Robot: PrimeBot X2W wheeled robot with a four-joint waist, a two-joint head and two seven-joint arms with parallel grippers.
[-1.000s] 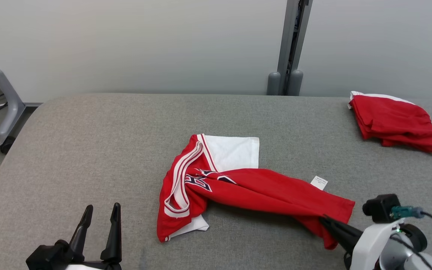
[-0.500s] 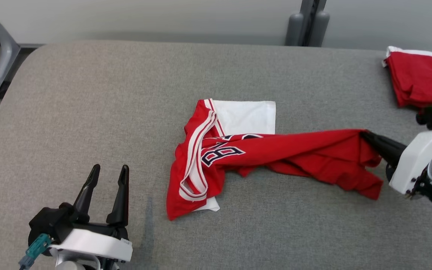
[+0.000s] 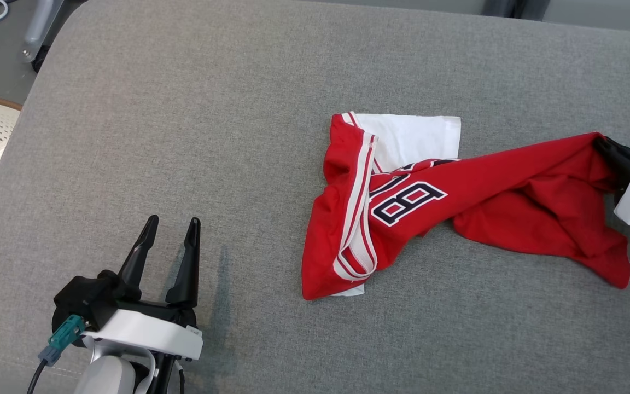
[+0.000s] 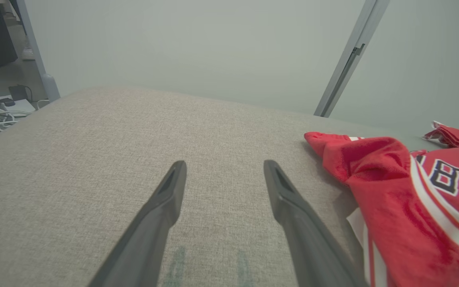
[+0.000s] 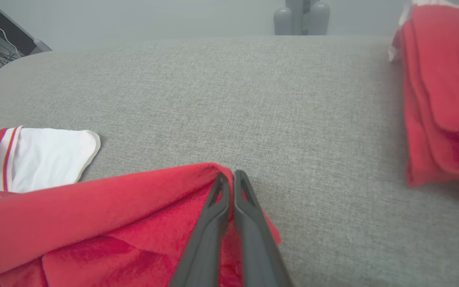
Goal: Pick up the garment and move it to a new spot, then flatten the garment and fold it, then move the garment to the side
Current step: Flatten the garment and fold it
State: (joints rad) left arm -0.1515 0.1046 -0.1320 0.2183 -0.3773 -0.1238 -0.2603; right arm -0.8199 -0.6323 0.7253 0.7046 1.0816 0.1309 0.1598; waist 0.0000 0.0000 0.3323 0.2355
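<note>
R of garment (image 3: pixel 512 186): 2nd red pile (image 5: pixel 440 91).

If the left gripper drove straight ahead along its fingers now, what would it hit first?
Likely just the bare grey table top; the left gripper points past the red garment, which lies off to its right. Depth is unclear.

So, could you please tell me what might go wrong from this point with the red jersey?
The right end effector pinches only an edge of the jersey, so the cloth may slip out under a pull.
The left end effector is open and apart from it, so the bunched far end may drag and twist more.
A second red garment lies close by; pulling that way could disturb it.
</note>
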